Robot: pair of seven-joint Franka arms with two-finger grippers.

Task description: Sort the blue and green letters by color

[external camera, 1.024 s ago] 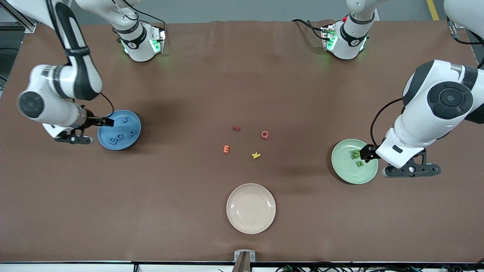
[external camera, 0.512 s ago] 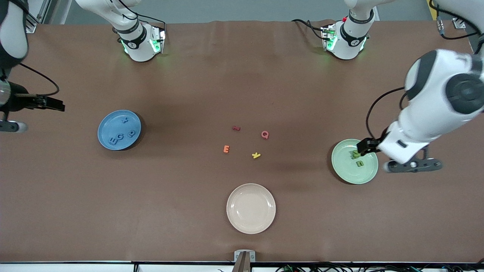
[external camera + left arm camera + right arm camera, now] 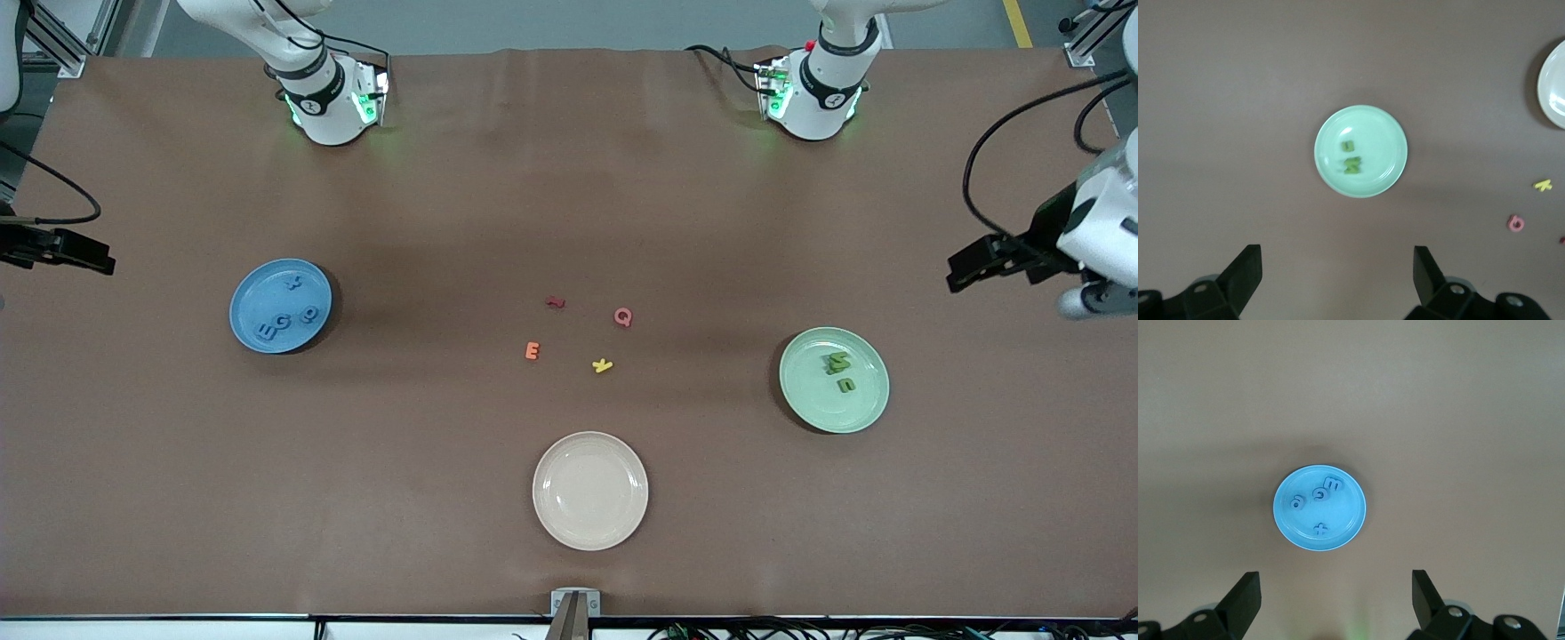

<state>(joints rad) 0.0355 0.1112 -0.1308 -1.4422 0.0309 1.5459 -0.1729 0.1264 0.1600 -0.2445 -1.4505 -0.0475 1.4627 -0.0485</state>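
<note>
Green letters (image 3: 837, 369) free of left hand (image 3: 965, 268)

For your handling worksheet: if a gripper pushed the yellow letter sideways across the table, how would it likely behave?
The yellow letter lies flat on the table, so it would probably slide, not roll or tip. It is tiny and thin, so likely light. Its uneven outline might make it spin.

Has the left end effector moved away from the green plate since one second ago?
Yes. The left end effector was at the green plate over the green letters; now it is open, off the plate, toward the table edge at the left arm's end.
</note>
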